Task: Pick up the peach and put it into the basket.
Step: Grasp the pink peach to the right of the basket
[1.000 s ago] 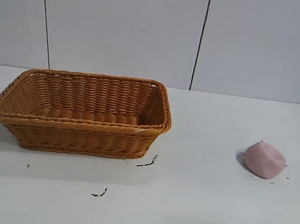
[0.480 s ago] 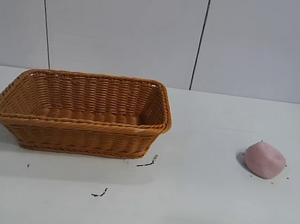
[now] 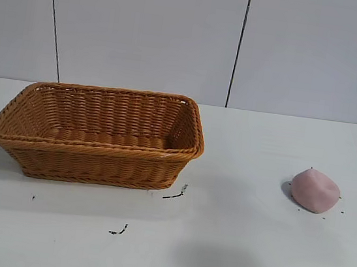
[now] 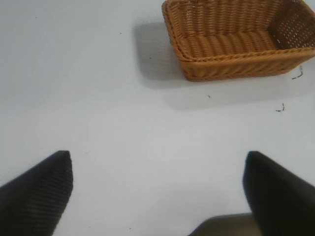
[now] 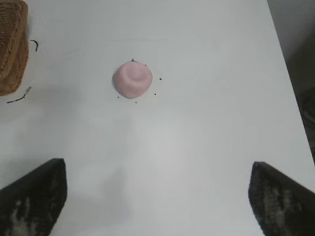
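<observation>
The peach (image 3: 315, 190) lies on the desk (image 3: 236, 246), well right of the basket (image 3: 96, 134). Left gripper (image 4: 157, 189) and right gripper (image 5: 155, 196) hover with fingers spread, holding nothing.

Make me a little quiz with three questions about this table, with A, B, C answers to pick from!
1. Where is the peach?
A. inside the basket
B. on the table, apart from the basket
C. in a gripper

2. What colour is the basket?
A. orange-brown
B. blue
C. green

3. How are the fingers of the right gripper?
A. shut on the peach
B. shut on nothing
C. spread wide open

Answers: 1 B, the peach sits on the bare white table, off to the basket's side. 2 A, the woven wicker is orange-brown. 3 C, the right wrist view shows its two dark fingertips far apart, with the peach lying beyond them. The left gripper is open too, back from the basket.
</observation>
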